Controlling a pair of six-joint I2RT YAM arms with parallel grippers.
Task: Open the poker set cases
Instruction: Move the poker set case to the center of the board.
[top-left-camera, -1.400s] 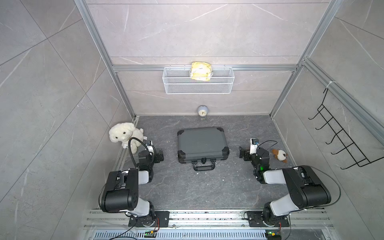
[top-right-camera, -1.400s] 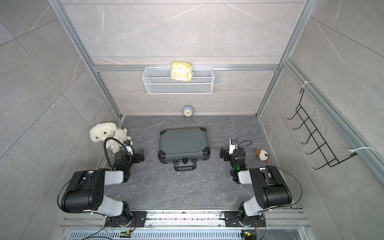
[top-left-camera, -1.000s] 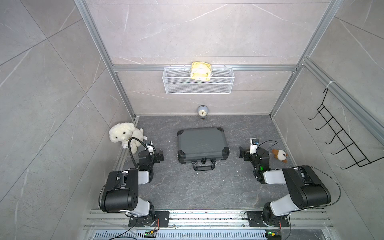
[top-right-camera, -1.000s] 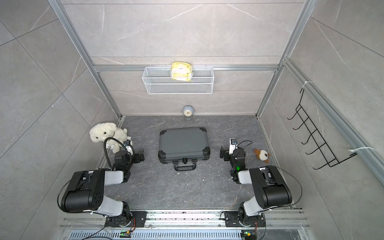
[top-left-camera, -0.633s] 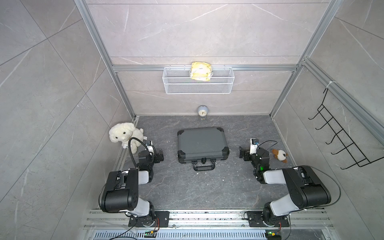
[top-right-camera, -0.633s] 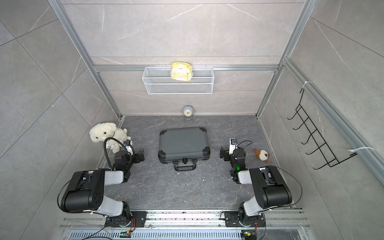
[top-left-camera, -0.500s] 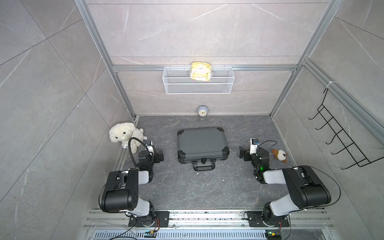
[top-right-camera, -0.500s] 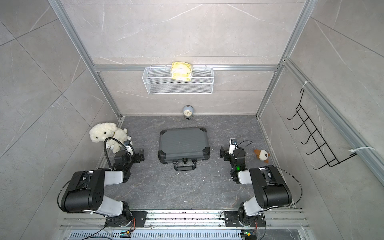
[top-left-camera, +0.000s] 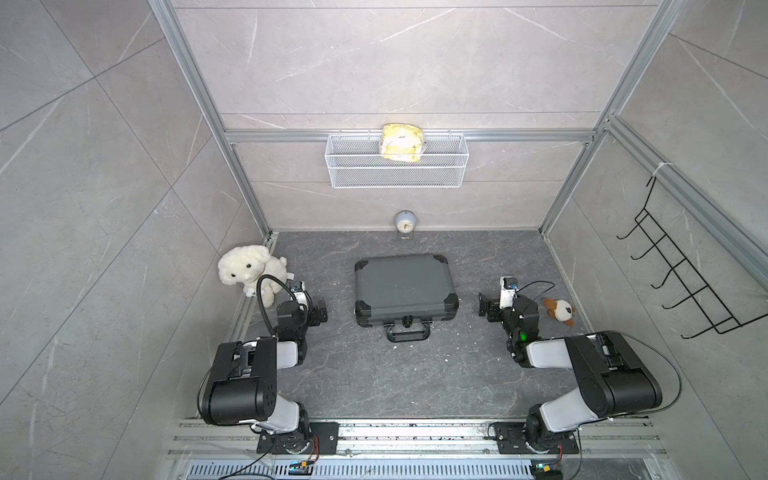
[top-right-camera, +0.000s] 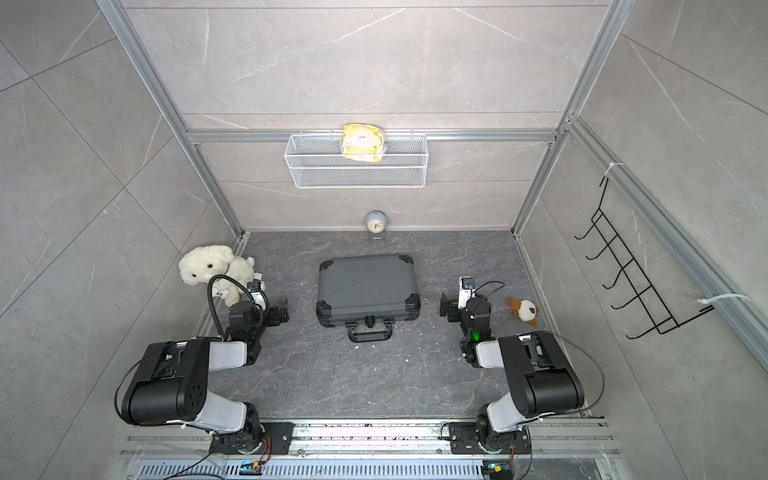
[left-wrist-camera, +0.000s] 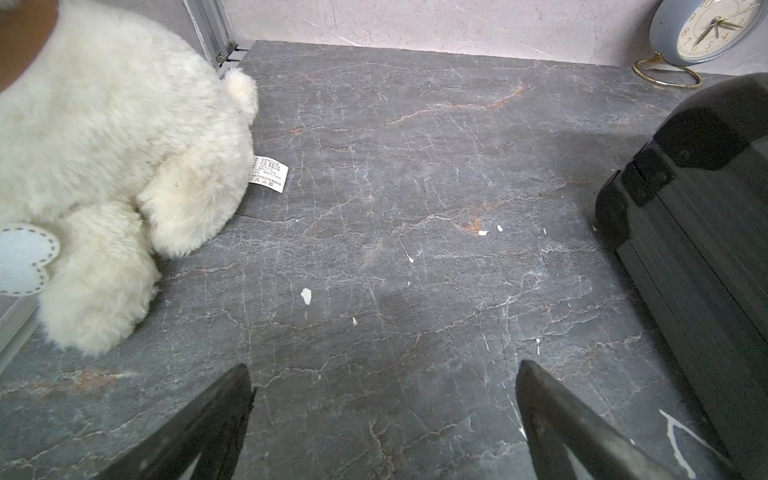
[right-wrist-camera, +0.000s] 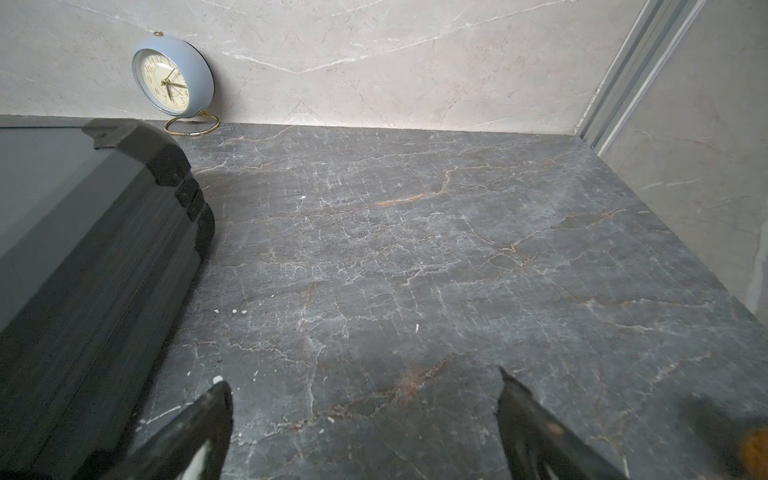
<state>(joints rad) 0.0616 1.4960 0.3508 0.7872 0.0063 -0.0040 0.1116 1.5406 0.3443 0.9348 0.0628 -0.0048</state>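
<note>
1. Grey ribbed poker set case (top-left-camera: 405, 286) lies flat and shut at the middle of the bench (top-left-camera: 374, 374), lid up, with its black corner caps (top-left-camera: 452, 300) in place. Only 1 case is in view.
2. Its handle (top-left-camera: 408, 332) faces the robot's base. This is judged deliberate: it puts the opening edge within reach of both arms and the hinge edge toward the back wall.
3. Left pincer (left-wrist-camera: 384, 374) is released, jaws spread wide with nothing between them. It sits low over the bench beside the case's left end, apart from it.
4. Right pincer (right-wrist-camera: 365, 386) is likewise released and empty. It sits beside the case's right end, not touching.
5. Judgement: the 2 arms flank the case in a ready stance, and opening is not yet begun.
6. White plush dog (top-left-camera: 249, 272) and small brown plush (top-left-camera: 561, 311) sit at the bench edges, outside the arms. The clock (top-left-camera: 406, 222) stands at the back wall behind the hinge edge, and a raised lid may come near it.
</note>
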